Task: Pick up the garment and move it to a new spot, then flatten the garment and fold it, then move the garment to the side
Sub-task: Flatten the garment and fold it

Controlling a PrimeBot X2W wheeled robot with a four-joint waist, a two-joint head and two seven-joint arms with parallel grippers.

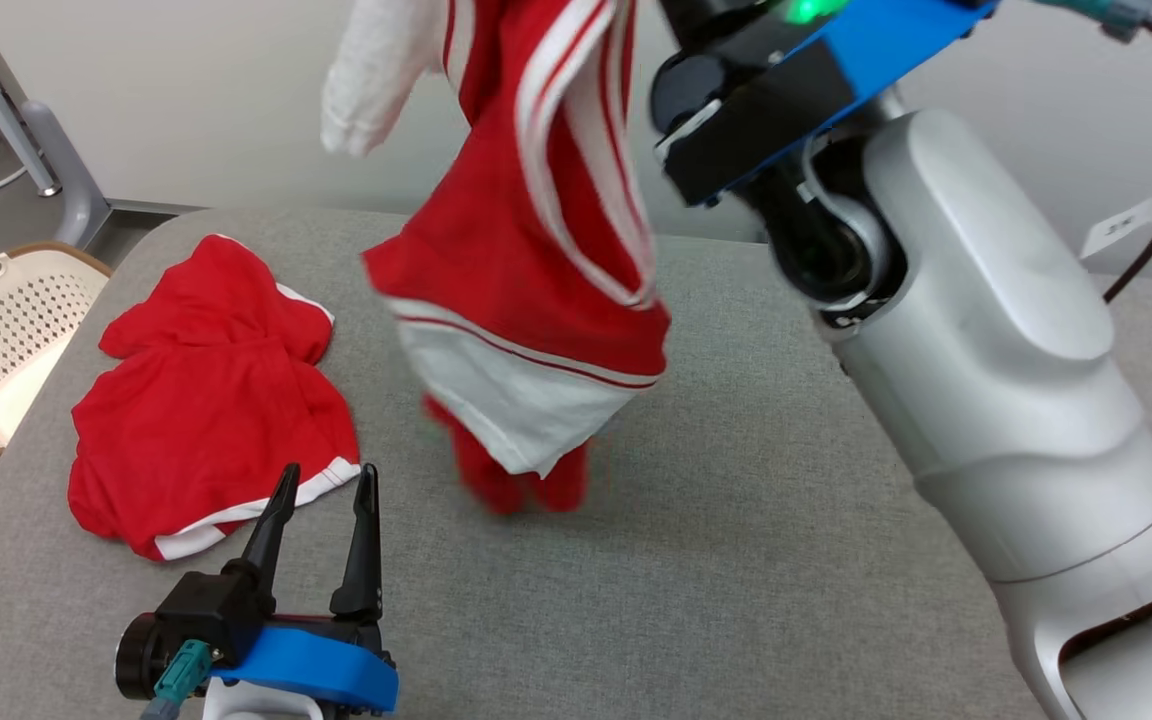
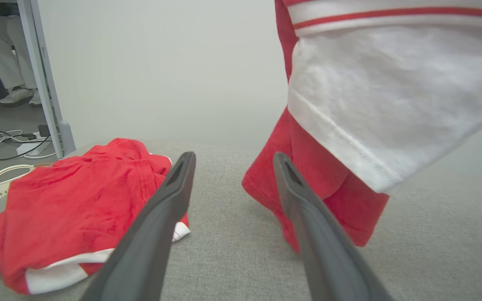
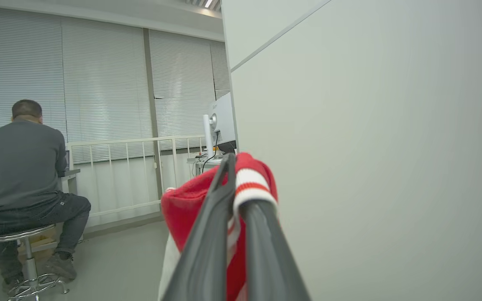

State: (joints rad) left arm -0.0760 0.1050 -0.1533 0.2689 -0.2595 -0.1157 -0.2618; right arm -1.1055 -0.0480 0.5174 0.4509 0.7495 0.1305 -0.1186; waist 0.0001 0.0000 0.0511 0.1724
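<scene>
A red garment point(image 1: 526, 300) with white bands and stripes hangs in mid-air over the middle of a grey padded worktop point(image 1: 786, 500). It dangles long and twisted from the right jaws, high at the far side, which are together and clamped on a small bunch of its striped edge. Its lowest red end is at the worktop, touching or just above; I cannot tell which. The left jaws stand apart and empty at the near left, pointing at that end. A second red garment point(image 1: 211, 400) lies crumpled at the left, with a laundry basket point(image 1: 6, 320) beyond the worktop's left edge.

The hold looks thin, so a quick swing could pull the cloth free. The trailing end could also drag, bunch up, or land on the other garment.
</scene>
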